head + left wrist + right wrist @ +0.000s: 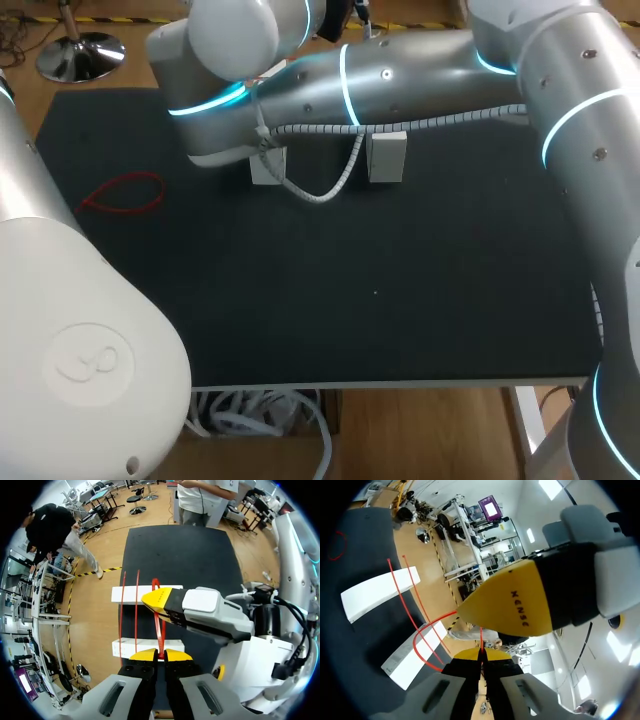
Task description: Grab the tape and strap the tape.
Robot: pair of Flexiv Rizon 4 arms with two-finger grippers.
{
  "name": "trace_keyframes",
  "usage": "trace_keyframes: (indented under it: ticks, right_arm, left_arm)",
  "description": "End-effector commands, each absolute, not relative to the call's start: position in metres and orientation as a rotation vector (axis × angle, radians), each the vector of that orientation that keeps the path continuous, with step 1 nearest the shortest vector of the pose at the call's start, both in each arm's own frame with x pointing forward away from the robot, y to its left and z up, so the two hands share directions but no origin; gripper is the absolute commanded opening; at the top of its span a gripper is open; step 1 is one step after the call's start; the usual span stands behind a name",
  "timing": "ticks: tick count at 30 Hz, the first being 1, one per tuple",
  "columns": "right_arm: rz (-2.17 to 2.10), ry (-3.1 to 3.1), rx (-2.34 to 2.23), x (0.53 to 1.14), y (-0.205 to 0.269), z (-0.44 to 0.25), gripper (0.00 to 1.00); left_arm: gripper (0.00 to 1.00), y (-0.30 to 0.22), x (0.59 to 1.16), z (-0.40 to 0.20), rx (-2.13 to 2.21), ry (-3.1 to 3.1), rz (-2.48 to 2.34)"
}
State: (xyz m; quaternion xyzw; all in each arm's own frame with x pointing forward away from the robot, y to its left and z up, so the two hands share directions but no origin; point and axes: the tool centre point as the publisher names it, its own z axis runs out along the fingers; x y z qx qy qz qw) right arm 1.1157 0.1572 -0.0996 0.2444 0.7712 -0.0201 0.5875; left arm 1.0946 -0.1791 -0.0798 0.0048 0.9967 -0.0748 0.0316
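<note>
- Grabbing looks done: both pincers have the red tape (157, 625), so I judge the task well past its first half.
- The tape hangs over the two white blocks (145, 594). Two thin red runs cross both blocks side by side, and beside them the band curves into a loop above the gap between the blocks.
- The strapping itself looks unfinished. The loop is wide and slack in the right wrist view, not drawn tight around anything, and I cannot tell whether the tail has been threaded through a head.
- What is left, by my reading: feed or pull the free end until the loop closes up, then let go.
- The left gripper (160, 655) has its yellow tips pressed nearly together, with the tape pinched between them above the nearer block.
- The right gripper (481, 656) is also closed to a narrow slit, and a fine red strand enters between its tips. It sits just ahead of the left one, above the gap between the blocks, so the two work nose to nose.
- In the head view the right arm hides both pincers and the held tape; only the blocks show beneath it.
- A second red loop (125, 193) lies flat on the table (400, 300), well apart from the blocks toward the left arm's side, untouched.
</note>
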Motion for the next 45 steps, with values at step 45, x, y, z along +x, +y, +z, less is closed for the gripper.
trace_keyframes:
  ticks: [45]
  right_arm:
    - [-0.036, 1.790, 0.562, 1.107, 0.178, -0.100, 0.00]
  left_arm:
    - [0.00, -0.179, 1.094, -0.079, 0.012, 3.071, -0.226]
